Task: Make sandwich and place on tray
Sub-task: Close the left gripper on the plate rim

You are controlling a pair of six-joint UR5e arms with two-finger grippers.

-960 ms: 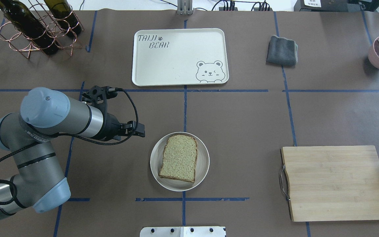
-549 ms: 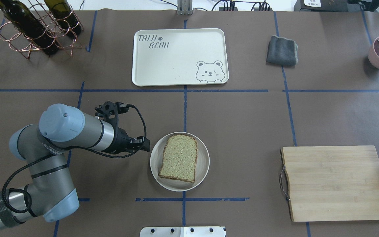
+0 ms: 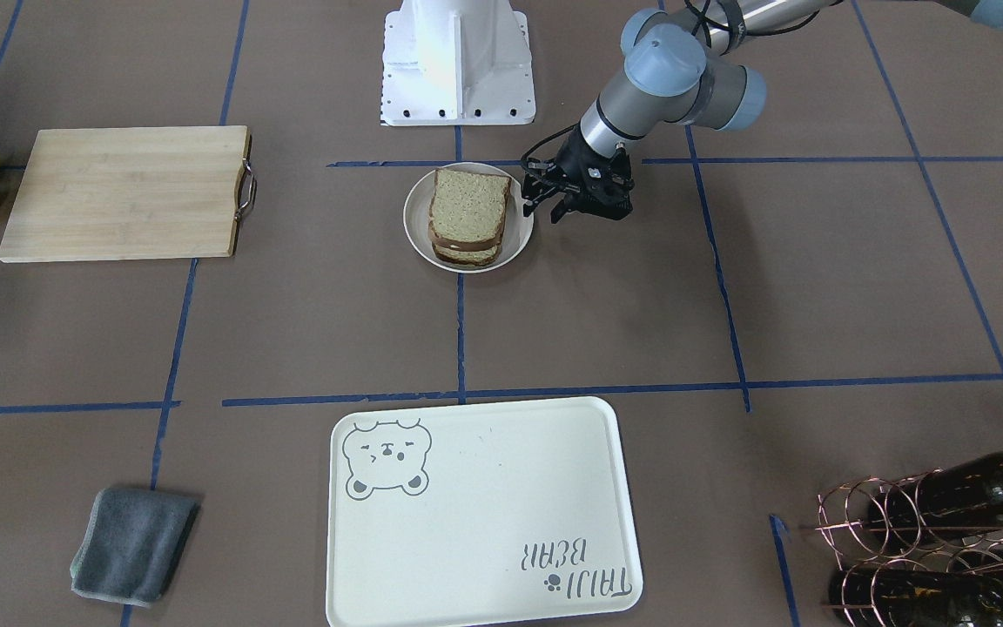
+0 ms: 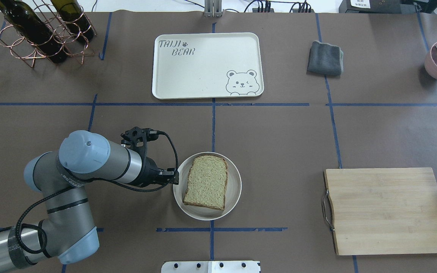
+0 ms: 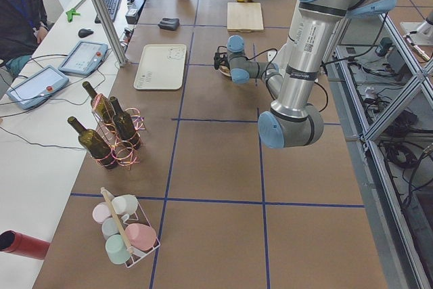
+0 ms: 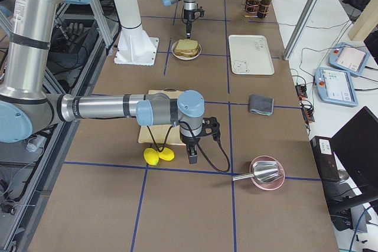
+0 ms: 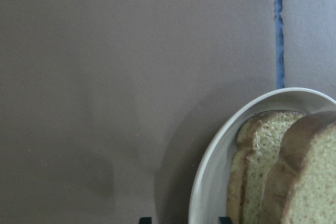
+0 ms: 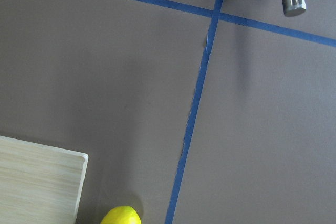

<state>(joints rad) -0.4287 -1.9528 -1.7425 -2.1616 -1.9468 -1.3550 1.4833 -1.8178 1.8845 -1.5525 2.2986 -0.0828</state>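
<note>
Sandwich [image 4: 206, 182] stacked but not yet delivered: two slices of speckled bread sit one on the other in a round white dish [image 4: 235, 189] at mid-tabletop; no egg can be made out between them. At the dish's 9 o'clock rim, seen from overhead, the left hand [image 4: 173, 177] hangs low with its fingers spread apart and nothing gripped between them; its wrist camera shows one fingertip just outside the dish wall and the other inside it. The cream bear tray [image 4: 207, 64] lies well apart at the dish's 12 o'clock, with nothing on it. The assembly looks done. What is left, by these pictures, is the grip, the lift and the carry to the tray. At 3 to 4 o'clock of the dish lies the wooden cutting board [image 4: 389, 210]. Beyond it, the right hand [image 6: 192, 154] hovers near two lemons [image 6: 158, 155], and whether it is released or clenched cannot be told. A second ago the left hand stood clear of the dish at about its 10 o'clock. It has since swung in and down to the rim, while the sandwich and tray have not shifted.
</note>
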